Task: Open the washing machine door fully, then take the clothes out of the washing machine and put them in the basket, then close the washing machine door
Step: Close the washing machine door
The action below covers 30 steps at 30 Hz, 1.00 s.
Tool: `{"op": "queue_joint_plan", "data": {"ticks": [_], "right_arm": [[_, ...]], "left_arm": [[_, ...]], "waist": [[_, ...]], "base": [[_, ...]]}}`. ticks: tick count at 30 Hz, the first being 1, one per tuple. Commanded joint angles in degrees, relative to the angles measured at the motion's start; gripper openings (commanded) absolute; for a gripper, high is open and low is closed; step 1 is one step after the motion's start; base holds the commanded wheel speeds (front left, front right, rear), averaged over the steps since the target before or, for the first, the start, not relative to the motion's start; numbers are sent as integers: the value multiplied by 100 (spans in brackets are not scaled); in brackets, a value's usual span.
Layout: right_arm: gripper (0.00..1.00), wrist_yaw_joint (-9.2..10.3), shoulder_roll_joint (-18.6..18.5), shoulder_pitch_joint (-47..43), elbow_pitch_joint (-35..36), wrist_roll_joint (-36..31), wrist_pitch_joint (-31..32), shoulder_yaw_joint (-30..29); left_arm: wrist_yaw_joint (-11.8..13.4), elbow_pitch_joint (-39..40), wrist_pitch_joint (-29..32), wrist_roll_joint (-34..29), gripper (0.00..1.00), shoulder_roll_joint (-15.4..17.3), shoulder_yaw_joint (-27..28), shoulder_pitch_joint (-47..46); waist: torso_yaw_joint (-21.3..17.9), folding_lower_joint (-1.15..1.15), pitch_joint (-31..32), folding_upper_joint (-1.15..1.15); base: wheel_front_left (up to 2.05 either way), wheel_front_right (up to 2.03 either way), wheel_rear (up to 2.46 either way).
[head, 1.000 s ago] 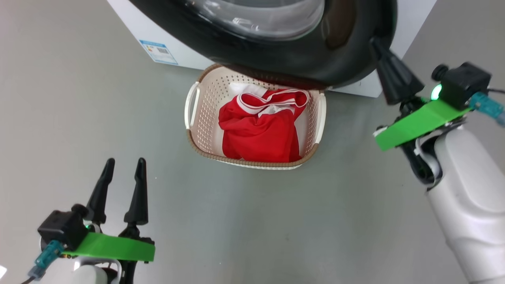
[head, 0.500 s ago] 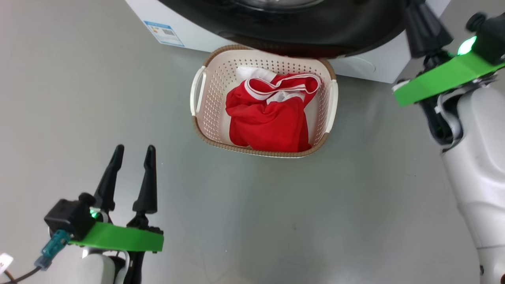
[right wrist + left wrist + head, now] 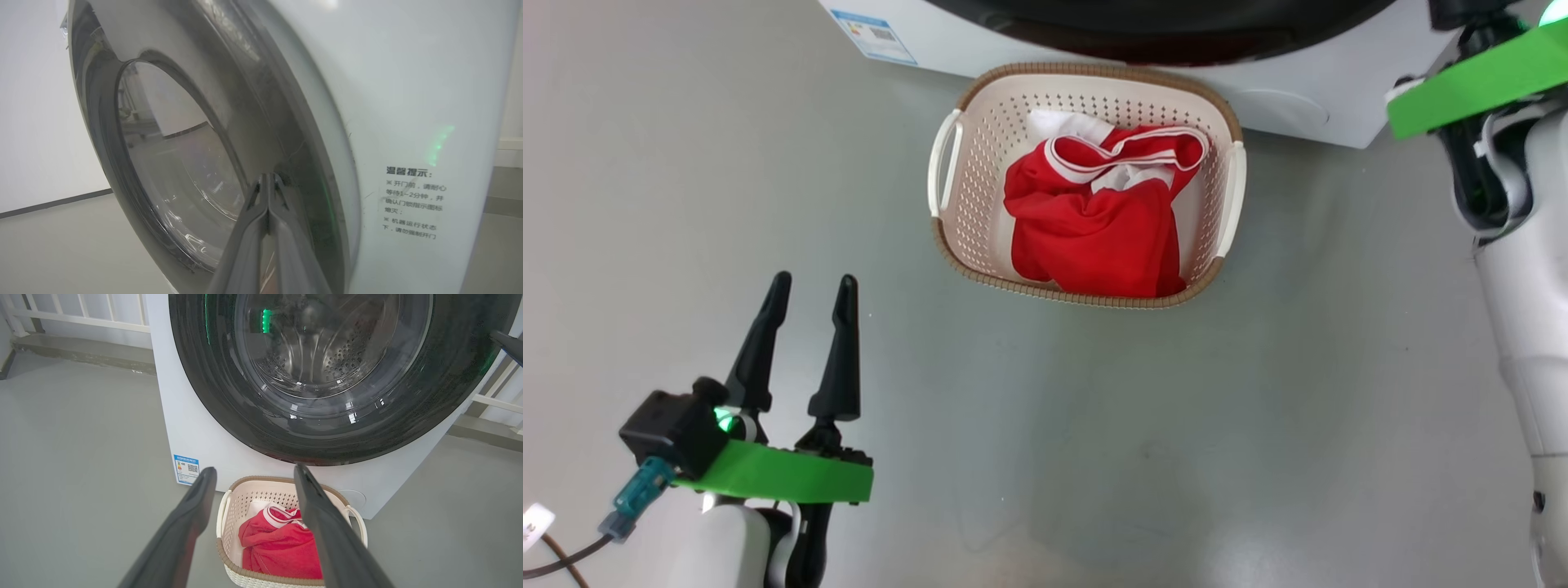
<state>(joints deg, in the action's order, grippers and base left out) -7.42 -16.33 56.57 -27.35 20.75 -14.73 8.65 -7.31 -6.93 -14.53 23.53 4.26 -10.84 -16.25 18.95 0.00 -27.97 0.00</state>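
Clothes (image 3: pixel 1094 237) sit in the basket (image 3: pixel 980 163); the door (image 3: pixel 204 375) (overhanging it before) has swung in; my left gripper (image 3: pixel 815 282) is spread and empty, my right gripper (image 3: pixel 267 175) pressed together.

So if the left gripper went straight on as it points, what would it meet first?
Probably the washing machine, at the lower rim of the washing machine door; the basket lies lower. Depth is uncertain.

Glossy black rim and clear glass bowl of the round washing machine door (image 3: pixel 212 375), set in the smooth white-bodied washing machine (image 3: pixel 184 428). Soft red cloth clothes (image 3: pixel 1094 237) fill the perforated cream plastic basket (image 3: pixel 980 163) with its brown woven-look rim, on a smooth, faintly shiny grey floor (image 3: pixel 1094 449).
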Motion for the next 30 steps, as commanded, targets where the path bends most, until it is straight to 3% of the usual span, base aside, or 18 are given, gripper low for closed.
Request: {"op": "queue_joint_plan", "data": {"ticks": [1,14,22,23,29,30], "right_arm": [[0,-7,95,134,108,-58,-27,-7],[0,-7,155,563,14,-245,-27,-225],[0,-7,164,319,1,-242,-27,127],[3,-7,162,255,-5,-233,-27,179],[49,-7,188,-187,15,-130,-27,324],[71,-7,185,-268,14,-121,-27,348]], "left_arm": [[-18,160,-47,40,100,126,171,-97],[-18,211,-47,61,100,116,118,-228],[-18,132,-47,50,100,134,140,-244],[-18,113,-47,48,100,142,139,-239],[-18,-10,-47,48,100,224,179,-247],[-18,-22,-47,47,100,238,190,-246]], "waist": [[20,0,-53,0],[60,0,-238,0],[-19,0,-134,0],[-33,0,-111,0],[-165,0,62,0],[-189,0,96,0]], "base": [[0,0,0],[0,0,0],[0,0,0],[0,0,0],[0,0,0],[0,0,0]]}}
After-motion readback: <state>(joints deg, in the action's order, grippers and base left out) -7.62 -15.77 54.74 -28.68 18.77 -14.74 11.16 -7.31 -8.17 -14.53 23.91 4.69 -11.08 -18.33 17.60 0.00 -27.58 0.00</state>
